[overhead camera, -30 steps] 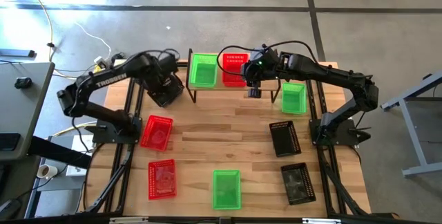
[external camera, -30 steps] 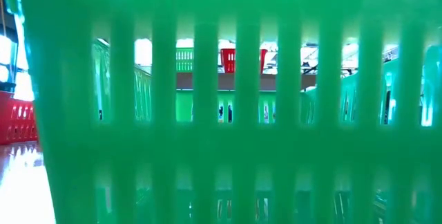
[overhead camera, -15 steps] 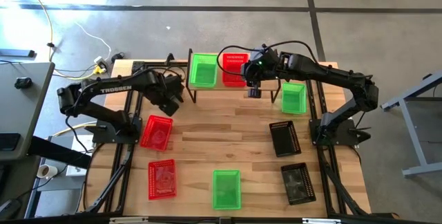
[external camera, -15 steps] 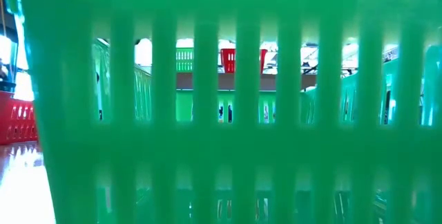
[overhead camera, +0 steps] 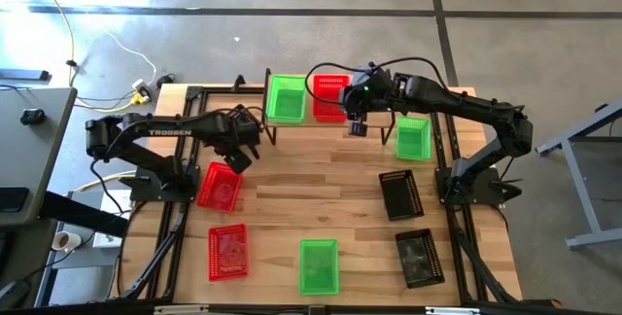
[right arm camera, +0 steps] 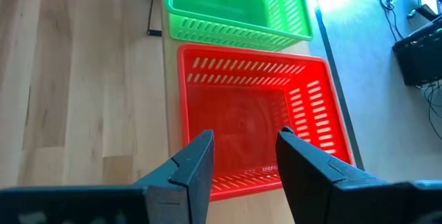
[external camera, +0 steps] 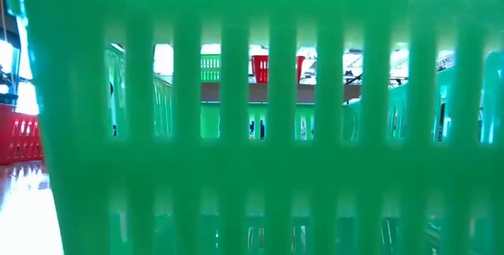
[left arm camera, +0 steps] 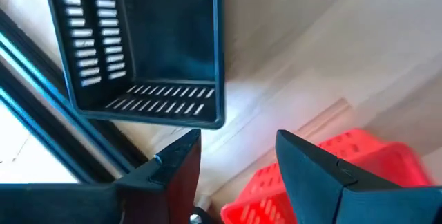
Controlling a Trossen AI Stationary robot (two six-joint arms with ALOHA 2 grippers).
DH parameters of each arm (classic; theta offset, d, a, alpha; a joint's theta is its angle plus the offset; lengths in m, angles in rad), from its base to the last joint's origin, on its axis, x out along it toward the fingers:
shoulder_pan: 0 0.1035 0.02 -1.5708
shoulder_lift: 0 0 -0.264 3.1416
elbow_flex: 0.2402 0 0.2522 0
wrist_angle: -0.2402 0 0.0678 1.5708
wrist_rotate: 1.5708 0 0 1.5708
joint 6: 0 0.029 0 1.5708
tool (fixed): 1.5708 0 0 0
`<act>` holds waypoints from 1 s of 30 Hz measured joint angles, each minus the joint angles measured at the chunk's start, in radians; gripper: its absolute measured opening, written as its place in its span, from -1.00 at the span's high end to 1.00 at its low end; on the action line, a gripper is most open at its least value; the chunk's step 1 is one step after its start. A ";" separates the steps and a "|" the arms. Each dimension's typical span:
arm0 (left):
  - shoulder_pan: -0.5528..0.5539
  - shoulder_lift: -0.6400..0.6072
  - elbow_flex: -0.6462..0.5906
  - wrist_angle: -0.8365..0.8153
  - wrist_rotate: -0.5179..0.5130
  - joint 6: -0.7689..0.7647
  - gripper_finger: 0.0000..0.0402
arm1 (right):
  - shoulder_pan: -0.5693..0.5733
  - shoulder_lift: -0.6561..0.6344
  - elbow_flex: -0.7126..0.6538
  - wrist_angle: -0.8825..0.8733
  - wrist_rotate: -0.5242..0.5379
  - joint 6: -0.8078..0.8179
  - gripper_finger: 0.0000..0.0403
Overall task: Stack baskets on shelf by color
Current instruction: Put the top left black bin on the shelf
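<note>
Tabletop (overhead camera: 292, 193): left pincer (overhead camera: 239, 154), apart, has seemingly swung toward red basket (overhead camera: 220, 185); right pincer (overhead camera: 356, 125) apart, unmoved.

Left arm is extended from its base toward the shelf (overhead camera: 326, 121), elbow bent; left gripper (overhead camera: 240, 152) is held just off the shelf's left end, fingers (left arm camera: 314, 169) parted, nothing gripped. Right arm is stretched across the shelf's right part; right gripper (overhead camera: 356, 125) is kept at its front edge, fingers (right arm camera: 195, 162) parted, empty.

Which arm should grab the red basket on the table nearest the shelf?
Left. The left arm has its jaws open just beside that red basket. The right arm has its jaws over the shelf, across the table.
</note>
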 joint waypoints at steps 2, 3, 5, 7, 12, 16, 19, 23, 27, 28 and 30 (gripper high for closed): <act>0.000 0.021 -0.004 0.002 -0.011 0.021 0.11 | 0.000 0.000 0.000 0.000 0.000 0.000 0.29; 0.000 0.033 -0.005 0.005 -0.015 0.032 0.11 | 0.000 0.000 0.000 0.000 0.001 0.000 0.29; 0.001 0.055 -0.005 0.010 -0.023 0.040 0.11 | 0.000 0.000 0.000 0.007 0.001 0.003 0.29; 0.001 0.079 -0.005 0.024 -0.027 0.043 0.11 | 0.000 0.000 0.000 0.012 0.000 0.025 0.29; 0.001 0.127 -0.005 0.037 -0.033 0.059 0.11 | 0.000 0.000 0.000 0.015 0.001 0.053 0.29; 0.001 0.148 -0.005 0.036 -0.034 0.068 0.11 | 0.001 0.000 0.000 0.015 0.001 0.053 0.29; 0.000 0.151 -0.005 0.036 -0.035 0.069 0.11 | 0.001 0.000 0.000 0.015 0.001 0.053 0.29; 0.000 0.151 -0.005 0.024 -0.035 0.068 0.17 | 0.001 0.000 0.000 0.015 0.001 0.056 0.29; -0.002 0.151 -0.005 0.024 -0.034 0.069 0.32 | 0.001 0.000 0.000 0.015 0.001 0.056 0.29; -0.004 0.151 -0.005 0.024 -0.034 0.069 0.36 | 0.001 0.000 0.000 0.015 0.000 0.056 0.29; -0.008 0.151 -0.005 0.023 -0.034 0.070 0.44 | 0.001 0.000 0.000 0.015 0.001 0.056 0.29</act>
